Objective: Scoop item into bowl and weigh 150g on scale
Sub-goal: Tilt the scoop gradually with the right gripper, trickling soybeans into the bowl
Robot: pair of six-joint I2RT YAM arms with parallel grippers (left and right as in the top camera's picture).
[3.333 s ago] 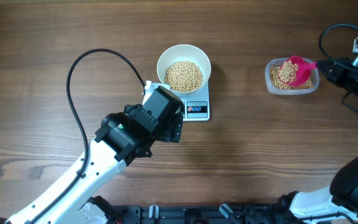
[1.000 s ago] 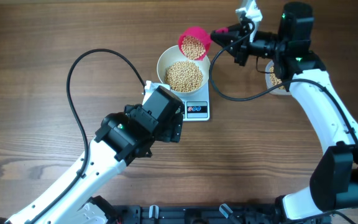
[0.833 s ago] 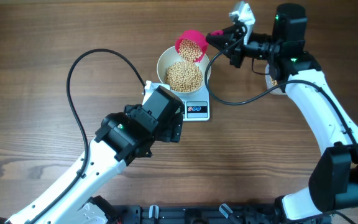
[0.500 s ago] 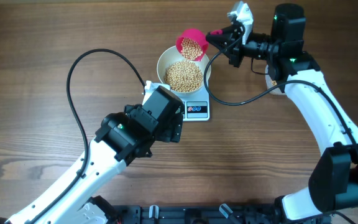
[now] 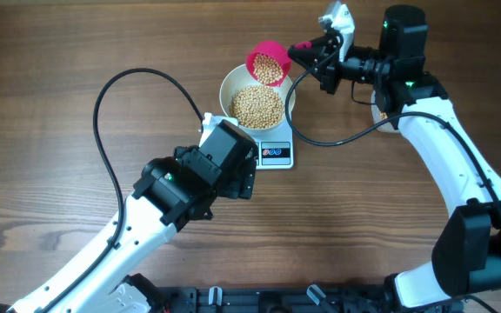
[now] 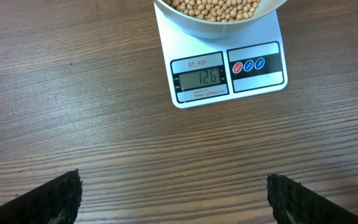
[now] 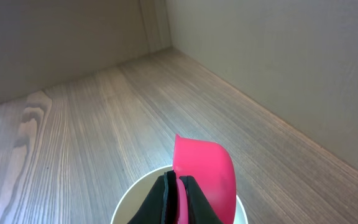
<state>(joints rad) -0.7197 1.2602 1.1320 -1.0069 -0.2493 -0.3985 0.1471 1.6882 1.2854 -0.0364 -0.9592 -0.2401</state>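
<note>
A wooden bench (image 5: 59, 52) seen from above, with two robot arms working over it. Near the middle sits a small white scale (image 5: 274, 153) carrying a round white bowl (image 5: 225, 97), which is well filled with tan beans (image 5: 257, 106).

The right claw (image 5: 313, 54) is clamped shut on the handle of a pink scoop (image 5: 267, 63). It holds the scoop above the bowl's far rim with its mouth tipped toward the bowl and a small load of beans inside. This placement looks deliberate, since anything tipped out would fall into the bowl rather than onto the wood. From the right wrist camera only the pink back of the scoop and a curve of the white rim show.

The left claw (image 6: 173, 193) is spread wide and holds nothing. It hovers well above the bench on the near side of the scale, apparently so that its camera faces the display. In that view the display reads 126, which is short of the 150 target.

The scoop probably holds more than the shortfall. The pour therefore likely calls for a slow, partial tilt, as an overshoot would mean taking beans back out.
</note>
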